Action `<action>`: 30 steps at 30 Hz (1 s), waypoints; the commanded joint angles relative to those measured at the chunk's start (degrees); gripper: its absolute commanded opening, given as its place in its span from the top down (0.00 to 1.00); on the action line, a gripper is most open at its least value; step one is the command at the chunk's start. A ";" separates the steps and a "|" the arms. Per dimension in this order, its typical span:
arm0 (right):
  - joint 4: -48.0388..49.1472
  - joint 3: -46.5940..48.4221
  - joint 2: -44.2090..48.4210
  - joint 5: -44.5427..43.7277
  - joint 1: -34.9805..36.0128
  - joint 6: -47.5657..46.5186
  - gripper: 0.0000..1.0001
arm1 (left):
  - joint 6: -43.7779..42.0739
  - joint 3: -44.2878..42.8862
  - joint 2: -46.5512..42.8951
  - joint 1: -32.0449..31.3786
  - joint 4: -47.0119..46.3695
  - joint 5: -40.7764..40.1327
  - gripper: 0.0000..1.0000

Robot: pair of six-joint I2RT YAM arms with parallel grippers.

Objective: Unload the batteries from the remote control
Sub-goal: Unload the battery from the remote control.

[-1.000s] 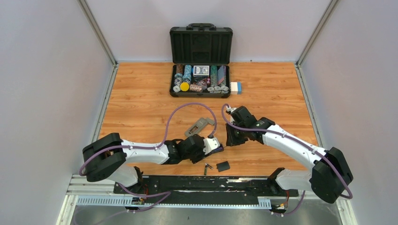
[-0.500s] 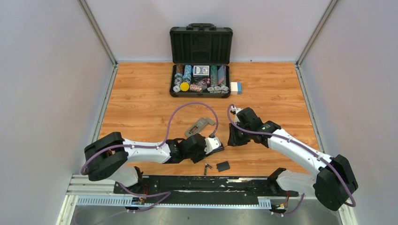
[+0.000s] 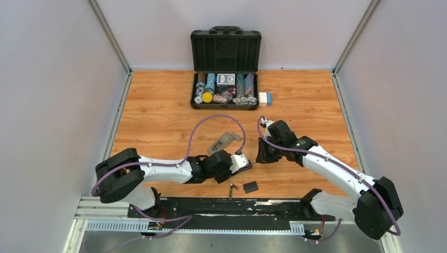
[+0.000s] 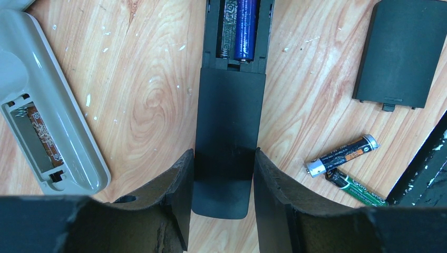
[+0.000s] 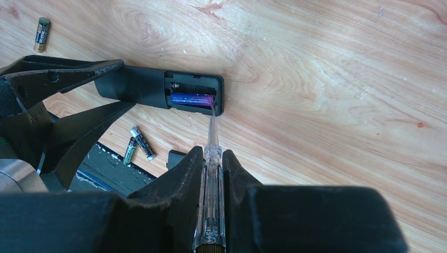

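I am working over the wooden table (image 3: 158, 105), with the open case (image 3: 225, 50) of chips sitting well apart at the far edge. My left gripper (image 4: 223, 168) is standing about half open, its fingers (image 4: 179, 179) pressing on both long edges of the black remote (image 4: 227, 116) and pinning it flat near its tail end. My right gripper (image 5: 212, 155) is squeezing nearly closed on a clear-handled screwdriver (image 5: 212, 137), whose tip is touching the end of the blue battery (image 5: 191, 98) sitting in the open compartment. The slot beside it is showing only its spring. A grey remote (image 4: 47, 105) is lying to one side with its bay open and no cell in it, the black cover (image 4: 401, 50) is lying on the other side, and two loose batteries (image 4: 342, 155) are resting just beside it. I am judging the prying as the risky part. If the tip is riding too high, it may skate off the cell and gouge the casing. If I am levering too hard, the cell may spring out and roll toward the near edge. The left grip is sitting far from the compartment, so the remote may pivot or lift under the push.
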State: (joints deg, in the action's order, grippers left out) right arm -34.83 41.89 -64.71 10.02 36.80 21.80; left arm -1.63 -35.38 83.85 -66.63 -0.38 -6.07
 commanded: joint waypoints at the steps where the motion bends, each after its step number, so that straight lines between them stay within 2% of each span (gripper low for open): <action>1: 4.47 -0.12 0.90 4.03 0.37 1.66 1.00 | -0.12 -0.19 2.63 -0.39 3.90 2.98 0.63; 20: 9.74 -2.74 3.44 9.60 0.17 3.00 1.00 | 0.56 -1.46 4.44 -0.34 5.93 3.87 0.65; 30: 8.66 -2.99 2.73 8.67 -0.15 3.70 1.00 | 1.09 -0.81 4.41 -0.35 5.30 4.18 0.66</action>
State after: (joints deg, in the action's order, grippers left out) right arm -31.81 38.39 -62.39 11.22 36.03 22.48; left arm -1.61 -37.52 85.06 -66.57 2.57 -5.61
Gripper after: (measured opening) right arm 0.186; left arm 0.477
